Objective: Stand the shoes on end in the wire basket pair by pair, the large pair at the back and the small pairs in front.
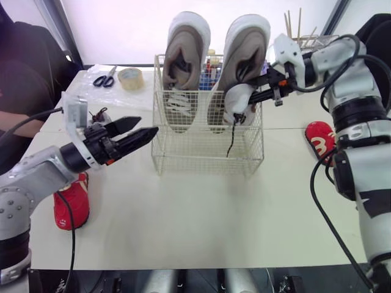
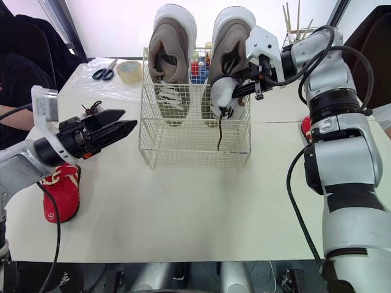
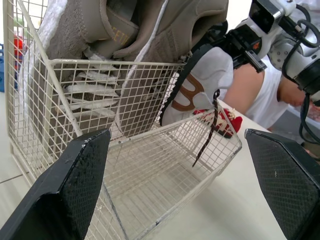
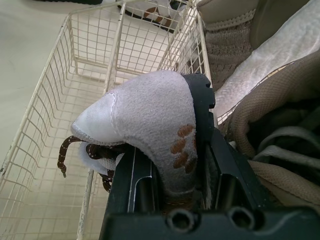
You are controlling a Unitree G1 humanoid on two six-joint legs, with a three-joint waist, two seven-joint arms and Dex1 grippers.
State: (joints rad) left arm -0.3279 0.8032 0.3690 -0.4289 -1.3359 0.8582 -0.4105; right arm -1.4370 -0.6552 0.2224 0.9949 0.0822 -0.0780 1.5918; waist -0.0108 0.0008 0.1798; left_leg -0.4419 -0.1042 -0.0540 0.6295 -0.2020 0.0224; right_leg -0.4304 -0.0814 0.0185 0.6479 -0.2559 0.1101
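Two large taupe sneakers with white soles (image 1: 185, 58) already stand on end along the back of the cream wire basket (image 1: 183, 155), toes down and heels up. So I judge the step in hand to be the first small pair.

My right gripper (image 1: 252, 89) is clamped on a small white suede shoe with brown paw marks (image 4: 140, 110), held over the basket's right front part just ahead of the right-hand sneaker. Its dark brown lace (image 1: 231, 137) dangles through the top opening.

To do this well, I'd tip the shoe until it is truly vertical. Then I'd lower it straight into the front strip, clear of the front wall and not dragging on the sneaker behind. That loose lace could snag in the mesh (I'd watch it going down). I'd release only once the shoe bears on the basket floor and leans back against the big one.

My left gripper (image 1: 148, 124) hovers empty beside the basket's left end, its fingers spread wide. A small red shoe (image 1: 72, 204) lies on the white table (image 1: 201, 226) by that arm, and another red shoe (image 1: 321, 137) lies off to the right.

As for writing, I can read no brand. The sneaker tongue carries a small label whose letters I can't make out. The far red shoe shows white markings I can't decipher either.
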